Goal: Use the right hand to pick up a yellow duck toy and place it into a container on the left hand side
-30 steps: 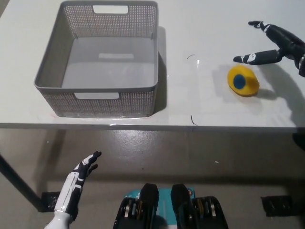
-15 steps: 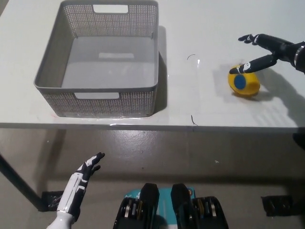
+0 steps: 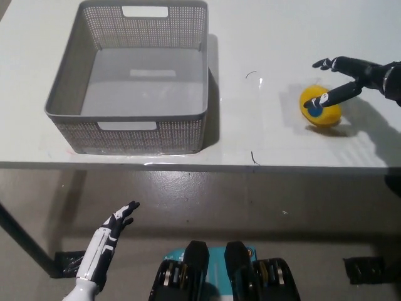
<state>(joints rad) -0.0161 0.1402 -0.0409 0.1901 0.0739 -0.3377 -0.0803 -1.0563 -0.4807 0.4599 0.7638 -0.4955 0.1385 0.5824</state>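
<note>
Down and inward came the right hand (image 3: 357, 75) over that last second, dropping from above the duck (image 3: 321, 106) until one dark finger hovered over the toy's blue spot. Nothing else had budged: basket (image 3: 135, 122) and duck sat where they were.

Starting nearest, at the lower left of the frame, the left hand (image 3: 103, 248) hung below the table's edge, fingers spread and empty, clearly parked out of the way since the job belonged to the other arm.

Next up, the table (image 3: 263, 138) ran across the middle of the frame. On its left stood the grey mesh basket, nothing inside, its open top ready to take a drop from above.

Over at the right of the frame, well apart from the basket, the duck lay on the tabletop, blue spot facing the camera. The right hand reached in from the right edge, fingers apart, one hovering above the duck's top and another stretched out beyond it towards the far side. It had hold of nothing yet; the spread looked like a straddle, set so the fingers could close round the toy from both sides.

I judged this the approach stage: grasp not made, and lift and carry leftward all to come.
</note>
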